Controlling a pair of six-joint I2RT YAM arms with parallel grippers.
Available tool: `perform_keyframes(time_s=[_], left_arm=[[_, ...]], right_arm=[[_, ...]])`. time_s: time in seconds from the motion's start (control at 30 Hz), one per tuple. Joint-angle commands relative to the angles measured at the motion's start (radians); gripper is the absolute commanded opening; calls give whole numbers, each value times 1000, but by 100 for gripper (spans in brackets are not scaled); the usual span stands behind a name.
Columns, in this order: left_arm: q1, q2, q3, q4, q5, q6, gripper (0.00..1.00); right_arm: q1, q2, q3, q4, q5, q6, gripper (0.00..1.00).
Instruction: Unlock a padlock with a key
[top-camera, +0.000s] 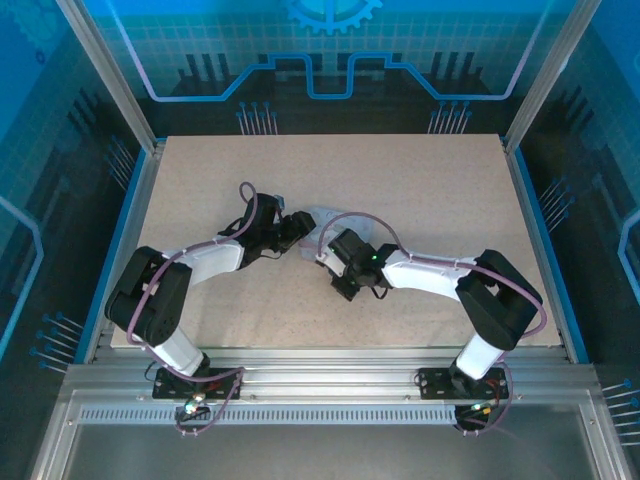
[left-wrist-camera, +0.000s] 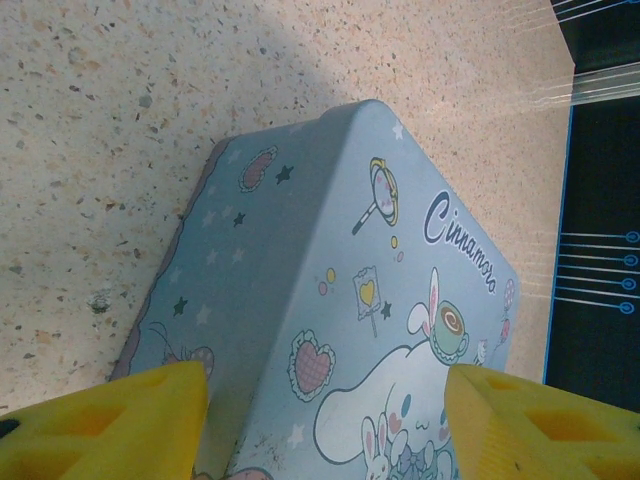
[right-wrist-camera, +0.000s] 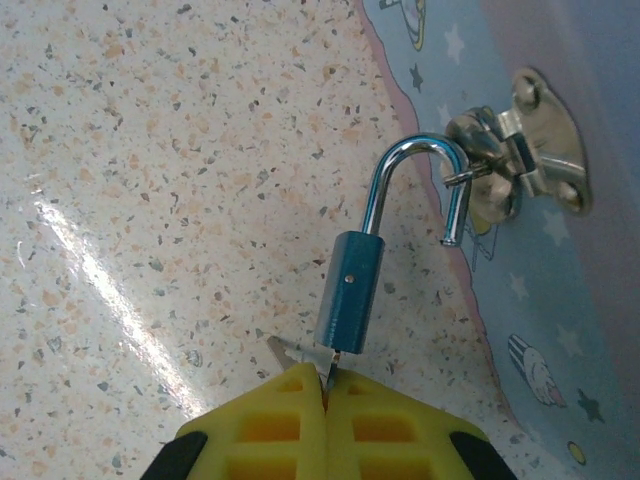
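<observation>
The small blue-grey padlock (right-wrist-camera: 350, 290) hangs by its silver shackle (right-wrist-camera: 415, 165) from the metal hasp (right-wrist-camera: 520, 150) on the pale blue cartoon tin (right-wrist-camera: 560, 300). The shackle's free end stands out of the body. My right gripper (right-wrist-camera: 325, 385) is shut on the key (right-wrist-camera: 328, 368), whose blade enters the padlock's bottom; part of the key pokes out to the left. My left gripper (left-wrist-camera: 325, 420) has its yellow fingers (left-wrist-camera: 150, 420) part open by the tin (left-wrist-camera: 380, 250), holding nothing. From above, both grippers (top-camera: 295, 228) (top-camera: 330, 250) meet at the tin (top-camera: 325, 222) mid-table.
The speckled beige tabletop (top-camera: 420, 180) stretches bare around the tin. Blue walls and metal frame posts (top-camera: 110, 80) bound the table on all sides. A dark edge strip (left-wrist-camera: 600, 200) runs along the table's side.
</observation>
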Motion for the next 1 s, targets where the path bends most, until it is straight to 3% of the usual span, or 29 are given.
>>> perform_keyframes(time_s=[0.0,0.97], left_arm=[[9,13,28,-1,28,20,65],[7,17,28,-4,42,16,65]], right_arm=[[15,-15,-4,15,23,-41,0],[32,41,90,-45,84,-180,0]])
